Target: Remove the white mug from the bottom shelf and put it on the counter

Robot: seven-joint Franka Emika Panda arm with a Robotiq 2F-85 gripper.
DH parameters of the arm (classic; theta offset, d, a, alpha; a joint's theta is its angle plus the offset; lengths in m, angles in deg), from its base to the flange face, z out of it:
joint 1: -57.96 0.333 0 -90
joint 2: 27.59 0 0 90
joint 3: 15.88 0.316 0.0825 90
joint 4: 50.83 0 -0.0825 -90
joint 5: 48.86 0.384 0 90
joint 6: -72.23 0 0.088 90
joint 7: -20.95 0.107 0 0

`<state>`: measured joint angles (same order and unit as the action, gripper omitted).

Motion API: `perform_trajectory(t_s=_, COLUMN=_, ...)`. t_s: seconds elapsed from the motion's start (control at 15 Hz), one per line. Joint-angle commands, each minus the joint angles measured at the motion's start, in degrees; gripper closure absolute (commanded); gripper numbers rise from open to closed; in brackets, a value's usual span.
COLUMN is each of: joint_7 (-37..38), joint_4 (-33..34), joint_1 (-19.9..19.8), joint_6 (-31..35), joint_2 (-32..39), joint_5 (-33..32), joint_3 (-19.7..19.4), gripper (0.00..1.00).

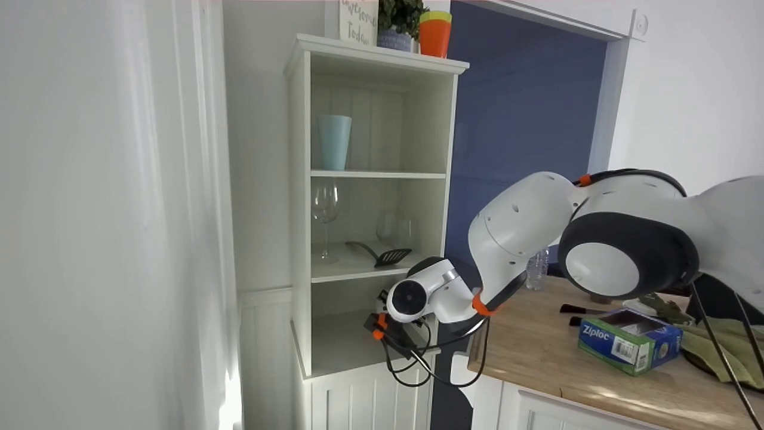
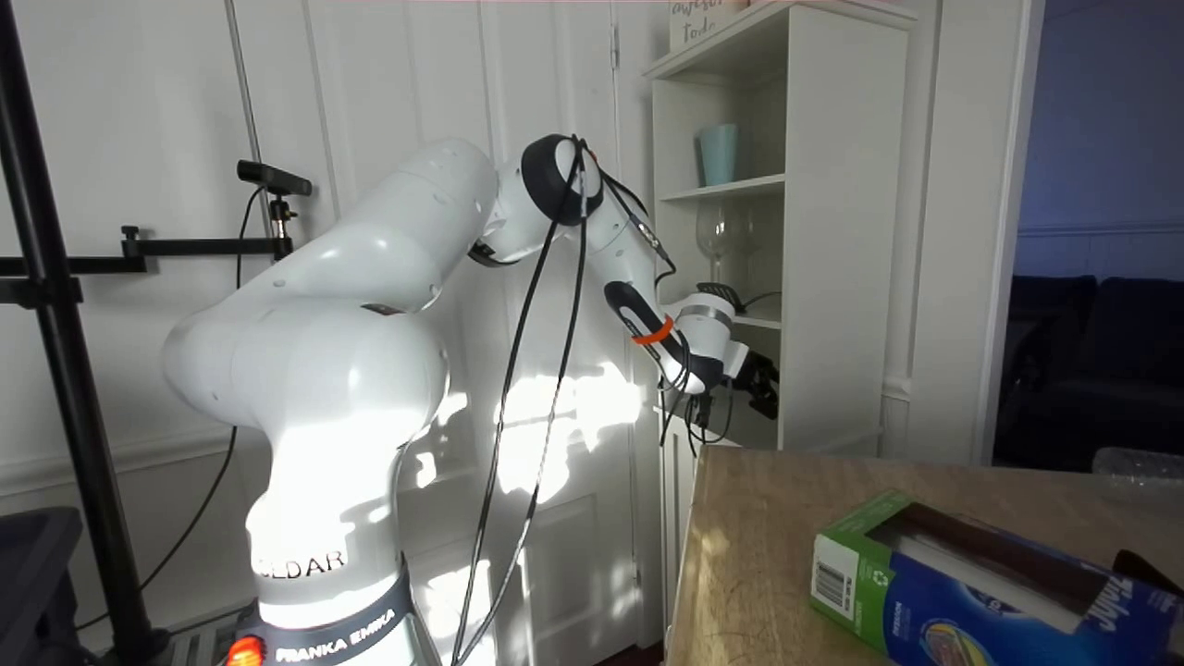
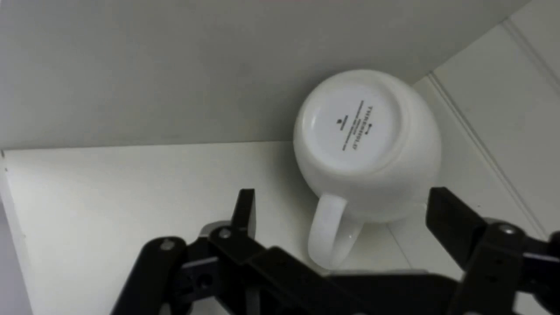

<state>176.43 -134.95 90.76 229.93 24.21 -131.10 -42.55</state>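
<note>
Wrist view: white mug (image 3: 372, 144) in a corner of the bottom shelf (image 1: 340, 343), close by the panelled back (image 3: 485, 100). Printed base turned toward us; whether it stands inverted or lies on its side, we cannot tell. Pincer (image 3: 343, 197) spread wide, the mug's handle showing between its fingers (image 3: 245, 210); contact we cannot judge. In both exterior views we see the white robot arm (image 1: 519, 215) bent down to that lowest compartment. Middle shelf (image 1: 352, 269): glassware, black slotted spatula (image 1: 392, 257). Top shelf (image 1: 388, 175): pale blue tumbler (image 1: 334, 142). Wood tabletop (image 1: 519, 352): open-topped Ziploc box (image 1: 615, 349).
</note>
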Motion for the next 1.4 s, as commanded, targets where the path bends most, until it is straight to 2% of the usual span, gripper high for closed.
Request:
perform_trajectory(t_s=0.0, joint_7=1.8, joint_4=2.2, joint_1=0.0, joint_6=0.7, joint_2=2.8, joint_5=2.6, joint_3=-1.2, gripper=0.0)
perform_trajectory(t_s=0.67, joint_7=1.8, joint_4=2.9, joint_1=0.3, joint_6=2.4, joint_2=4.8, joint_5=9.3, joint_3=-3.5, gripper=0.0)
perform_trajectory(t_s=1.0, joint_7=1.8, joint_4=3.3, joint_1=2.1, joint_6=2.1, joint_2=4.8, joint_5=9.8, joint_3=-5.7, gripper=0.0)
perform_trajectory(t_s=1.33, joint_7=1.8, joint_4=0.3, joint_1=3.4, joint_6=1.2, joint_2=2.6, joint_5=9.9, joint_3=-5.4, gripper=0.0)
